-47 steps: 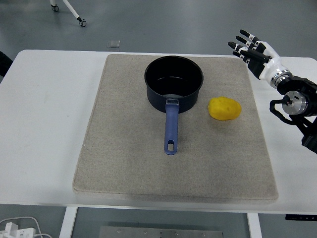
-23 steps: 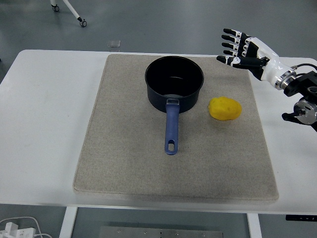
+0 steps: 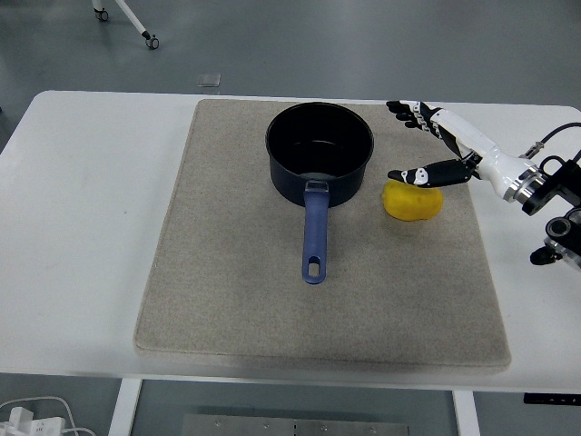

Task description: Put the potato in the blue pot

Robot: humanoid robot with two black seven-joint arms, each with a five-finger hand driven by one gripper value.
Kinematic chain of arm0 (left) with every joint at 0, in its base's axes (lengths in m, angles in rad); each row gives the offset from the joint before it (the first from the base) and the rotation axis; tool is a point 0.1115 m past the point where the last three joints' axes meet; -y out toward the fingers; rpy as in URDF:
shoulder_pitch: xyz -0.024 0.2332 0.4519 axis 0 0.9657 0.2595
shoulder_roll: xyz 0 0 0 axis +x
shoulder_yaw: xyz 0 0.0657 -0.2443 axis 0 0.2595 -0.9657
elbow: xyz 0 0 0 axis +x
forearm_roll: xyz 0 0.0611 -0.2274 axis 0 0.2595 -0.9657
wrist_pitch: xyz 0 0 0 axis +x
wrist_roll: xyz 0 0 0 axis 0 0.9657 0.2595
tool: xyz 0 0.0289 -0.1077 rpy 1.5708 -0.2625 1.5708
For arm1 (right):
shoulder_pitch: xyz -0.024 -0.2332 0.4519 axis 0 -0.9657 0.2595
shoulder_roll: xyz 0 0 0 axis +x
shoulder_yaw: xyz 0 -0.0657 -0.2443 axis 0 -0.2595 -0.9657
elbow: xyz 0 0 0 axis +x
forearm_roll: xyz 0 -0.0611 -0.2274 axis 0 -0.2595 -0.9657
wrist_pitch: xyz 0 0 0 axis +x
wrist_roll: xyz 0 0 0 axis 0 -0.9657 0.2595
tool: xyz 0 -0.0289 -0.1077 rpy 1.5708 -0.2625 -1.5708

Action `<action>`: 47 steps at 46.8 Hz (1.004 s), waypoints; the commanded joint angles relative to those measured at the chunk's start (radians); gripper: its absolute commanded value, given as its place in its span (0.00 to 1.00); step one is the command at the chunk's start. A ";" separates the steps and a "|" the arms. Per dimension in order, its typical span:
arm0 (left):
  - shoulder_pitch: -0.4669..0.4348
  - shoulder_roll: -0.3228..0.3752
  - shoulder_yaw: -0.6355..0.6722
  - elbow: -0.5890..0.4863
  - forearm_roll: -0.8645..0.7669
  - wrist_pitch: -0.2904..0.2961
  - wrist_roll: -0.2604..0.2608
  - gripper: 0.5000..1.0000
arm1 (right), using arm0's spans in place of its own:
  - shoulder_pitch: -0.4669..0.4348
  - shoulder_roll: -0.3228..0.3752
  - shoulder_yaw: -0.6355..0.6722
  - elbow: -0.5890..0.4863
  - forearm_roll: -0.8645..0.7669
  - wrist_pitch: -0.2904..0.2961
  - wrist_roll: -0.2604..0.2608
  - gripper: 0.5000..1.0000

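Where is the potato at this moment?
In the head view, the potato lies on the mat, right of the blue pot, just under the open right hand.

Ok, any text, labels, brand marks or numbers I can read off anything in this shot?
None readable. The blue pot, its handle, the potato, the beige mat and the white table show no print. The right robot hand, open above the potato, carries white patches but no legible marks.

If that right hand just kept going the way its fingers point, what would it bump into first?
Probably the blue pot: the right hand points left, above the potato. Height is unclear, so it might pass over the rim.
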 commanded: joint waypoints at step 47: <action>-0.006 0.000 -0.003 0.004 0.000 0.000 0.002 1.00 | -0.004 -0.007 -0.140 -0.071 -0.158 -0.091 0.047 0.80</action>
